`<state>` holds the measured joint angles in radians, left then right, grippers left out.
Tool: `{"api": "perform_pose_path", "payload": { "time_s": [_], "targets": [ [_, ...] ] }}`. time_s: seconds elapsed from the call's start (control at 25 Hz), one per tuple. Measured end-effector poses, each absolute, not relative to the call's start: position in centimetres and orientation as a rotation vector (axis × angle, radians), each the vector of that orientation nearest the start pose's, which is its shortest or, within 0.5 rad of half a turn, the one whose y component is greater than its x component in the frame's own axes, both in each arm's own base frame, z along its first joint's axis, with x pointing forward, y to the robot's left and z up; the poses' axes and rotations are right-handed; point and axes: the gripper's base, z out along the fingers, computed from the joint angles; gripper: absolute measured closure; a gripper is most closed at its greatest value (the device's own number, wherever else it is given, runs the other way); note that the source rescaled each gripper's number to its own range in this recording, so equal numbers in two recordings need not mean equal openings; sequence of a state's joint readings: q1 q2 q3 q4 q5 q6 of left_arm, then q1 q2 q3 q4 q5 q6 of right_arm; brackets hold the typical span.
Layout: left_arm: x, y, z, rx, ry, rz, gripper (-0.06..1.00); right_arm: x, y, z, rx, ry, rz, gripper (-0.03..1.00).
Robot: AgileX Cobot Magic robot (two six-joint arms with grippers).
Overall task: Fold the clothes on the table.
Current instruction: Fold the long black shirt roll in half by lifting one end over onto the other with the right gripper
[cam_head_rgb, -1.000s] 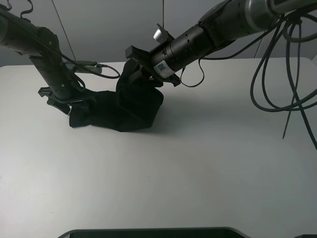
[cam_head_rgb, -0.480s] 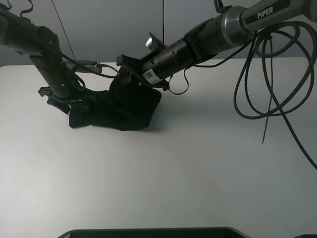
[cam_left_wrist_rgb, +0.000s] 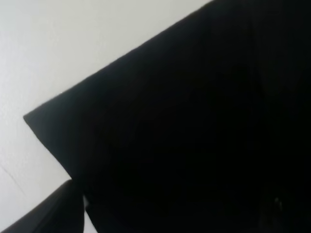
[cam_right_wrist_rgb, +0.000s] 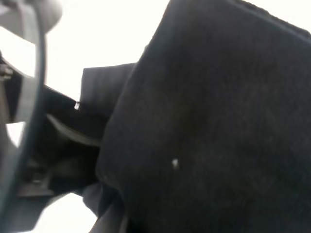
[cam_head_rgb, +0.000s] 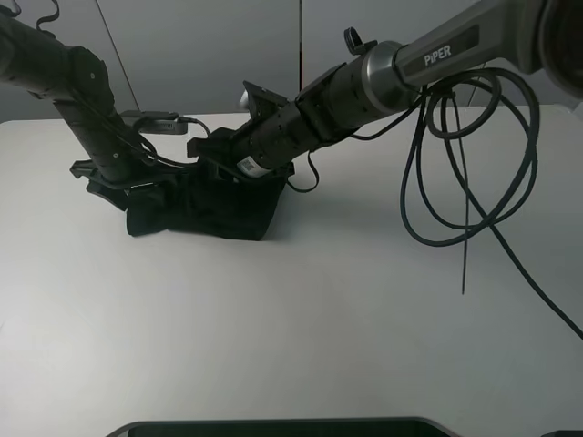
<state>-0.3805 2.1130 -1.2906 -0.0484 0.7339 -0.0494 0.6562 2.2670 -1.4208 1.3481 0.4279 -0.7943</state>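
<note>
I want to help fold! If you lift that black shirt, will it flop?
Probably, yes: the shirt lies bunched in soft folds on the table, so unheld parts would likely sag. It looks thin, so probably light. Pushed, it would likely wrinkle rather than slide whole.

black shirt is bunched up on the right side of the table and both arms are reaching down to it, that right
Not quite. The black shirt is bunched up on the left side of the table, not the right, as the exterior high view shows. The left arm and the right arm do both reach down to it.
</note>
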Motion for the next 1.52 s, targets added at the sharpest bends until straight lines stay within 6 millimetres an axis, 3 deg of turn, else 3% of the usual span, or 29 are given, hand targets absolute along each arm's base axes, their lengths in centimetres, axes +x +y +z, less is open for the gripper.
{"api": "perform_pose_path", "payload": {
  "time_s": [0.36, 0.64, 0.84, 1.04, 1.12, 1.24, 1.28, 1.36, 1.52],
  "targets": [
    [38.2, -15.7, 13.7, 0.491, 2.998, -0.1, 0.0, 34.7, 31.2, 9.3, -0.304, 2.584, 1.0, 0.7],
    [40.3, -16.7, 18.4, 0.587, 2.94, -0.081, 0.0, 35.3, 31.2, 10.2, -0.168, 2.568, 1.046, 0.7],
    [42.1, -17.2, 22.7, 0.51, 2.815, -0.127, 0.0, 34.5, 31.3, 9.1, -0.323, 2.596, 1.01, 0.7],
    [42.3, -17.0, 23.6, 0.515, 2.809, -0.097, 0.0, 34.4, 31.3, 9.1, -0.335, 2.597, 1.029, 0.69],
    [42.3, -16.9, 23.6, 0.521, 2.811, -0.081, 0.0, 34.3, 31.5, 9.2, -0.348, 2.589, 1.054, 0.54],
    [42.3, -16.9, 23.6, 0.521, 2.811, -0.081, 0.0, 34.2, 31.6, 9.4, -0.354, 2.58, 1.093, 0.12],
    [42.3, -16.9, 23.6, 0.521, 2.811, -0.081, 0.0, 34.1, 31.7, 9.4, -0.351, 2.579, 1.104, 0.04],
    [42.3, -16.9, 23.6, 0.521, 2.811, -0.081, 0.0, 34.1, 31.7, 9.4, -0.355, 2.579, 1.113, -0.02],
    [42.3, -16.9, 23.6, 0.521, 2.811, -0.081, 0.0, 33.9, 32.0, 9.7, -0.36, 2.57, 1.174, -0.03]
  ]
}}
